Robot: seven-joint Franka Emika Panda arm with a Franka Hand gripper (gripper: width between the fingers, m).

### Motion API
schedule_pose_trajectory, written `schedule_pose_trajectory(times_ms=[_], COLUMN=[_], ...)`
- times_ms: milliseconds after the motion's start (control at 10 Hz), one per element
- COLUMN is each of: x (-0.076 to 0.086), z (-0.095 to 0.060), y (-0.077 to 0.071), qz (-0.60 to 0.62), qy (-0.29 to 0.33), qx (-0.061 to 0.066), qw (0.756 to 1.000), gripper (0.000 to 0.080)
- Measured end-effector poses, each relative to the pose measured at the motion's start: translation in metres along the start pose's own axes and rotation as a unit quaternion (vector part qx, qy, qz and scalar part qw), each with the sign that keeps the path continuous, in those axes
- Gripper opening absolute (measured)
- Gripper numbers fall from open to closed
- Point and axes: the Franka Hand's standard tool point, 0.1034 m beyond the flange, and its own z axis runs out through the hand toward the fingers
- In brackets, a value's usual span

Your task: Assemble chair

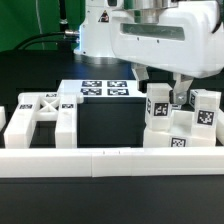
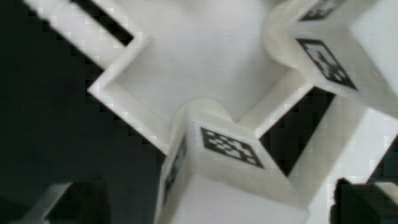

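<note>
The chair lies in loose glossy white parts. A blocky frame (image 1: 40,118) stands at the exterior view's left. Several tagged posts and blocks (image 1: 192,120) cluster at the exterior view's right. My gripper (image 1: 162,88) hangs over that cluster, its dark fingers either side of one upright tagged post (image 1: 158,108). In the wrist view the same post (image 2: 228,150) rises between the fingers of my gripper (image 2: 214,208), which sit far apart at the corners, so it is open. A flat white part (image 2: 196,70) and another tagged block (image 2: 331,55) lie beyond the post.
The marker board (image 1: 105,88) lies flat at the back middle on the black table. A long low white border rail (image 1: 100,160) runs across the front. The robot's white base (image 1: 100,30) stands behind.
</note>
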Motion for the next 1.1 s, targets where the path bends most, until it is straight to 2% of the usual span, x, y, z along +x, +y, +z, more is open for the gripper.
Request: schedule_pose_trajectory(times_ms=[400, 500, 800, 1100], x=[0.0014, 0.0022, 0.0045, 0.0027], z=[0.0000, 0.0004, 0.0003, 0.0006], y=[0.0009, 0.0020, 0.0029, 0.0020], qz=[-0.136, -0.211, -0.353, -0.430], qy=[0.000, 0.005, 0.008, 0.008], qx=[0.000, -0.009, -0.013, -0.017], qw=[0.991, 0.977, 0.936, 0.903], gripper=[0.0649, 0.0649, 0.0649, 0.0649])
